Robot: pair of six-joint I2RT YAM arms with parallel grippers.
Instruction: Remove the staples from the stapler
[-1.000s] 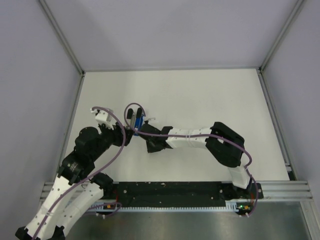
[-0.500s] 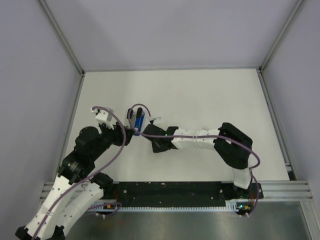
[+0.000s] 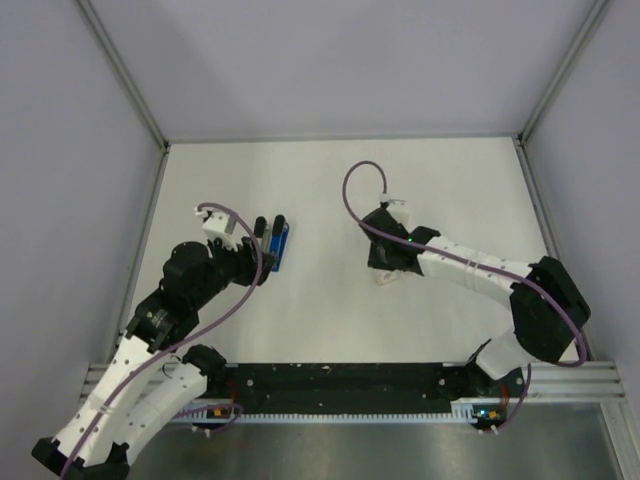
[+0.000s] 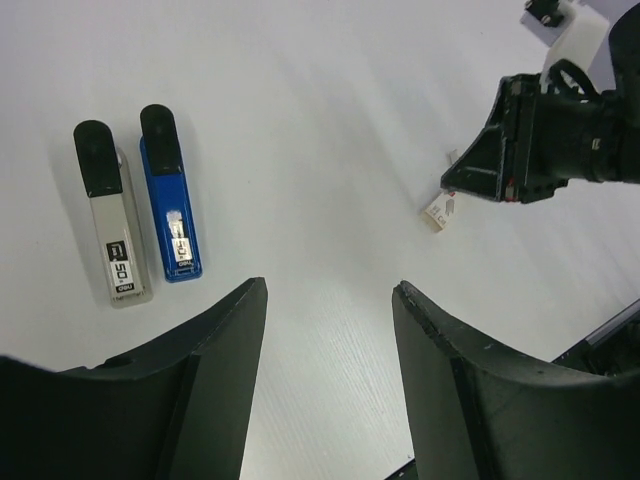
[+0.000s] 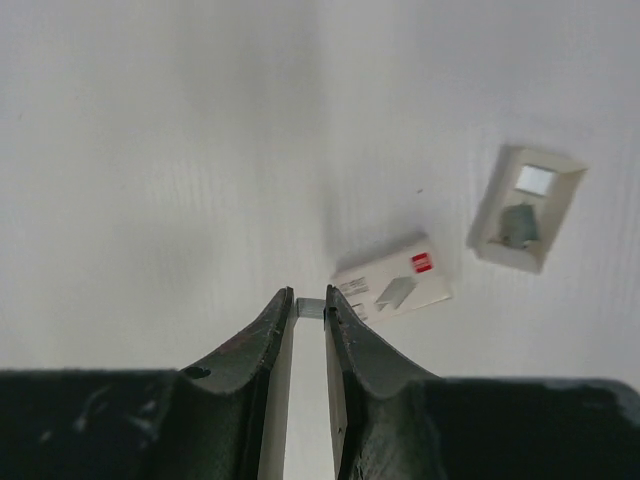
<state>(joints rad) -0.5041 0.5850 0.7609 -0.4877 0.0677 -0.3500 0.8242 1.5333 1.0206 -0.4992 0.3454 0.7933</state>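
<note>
Two staplers lie on the white table, a blue one (image 4: 172, 200) beside a grey one (image 4: 108, 222), both with black ends; they also show in the top view (image 3: 279, 242). My left gripper (image 4: 328, 290) is open and empty, hovering just near of the staplers (image 3: 252, 262). My right gripper (image 5: 309, 305) is shut on the staples (image 5: 310, 308), a tiny grey metal strip pinched between its fingertips. It hangs right of table centre (image 3: 385, 262), just above a small whitish staple box (image 5: 392, 285).
A second small box, open like a tray (image 5: 526, 207), lies right of the first. The first box also shows in the left wrist view (image 4: 436, 212). Grey walls with aluminium rails (image 3: 140, 100) enclose the table.
My right arm has swung away from the staplers to the right of table centre, carrying the staples. The staplers now lie uncovered. My left gripper has shifted slightly.
</note>
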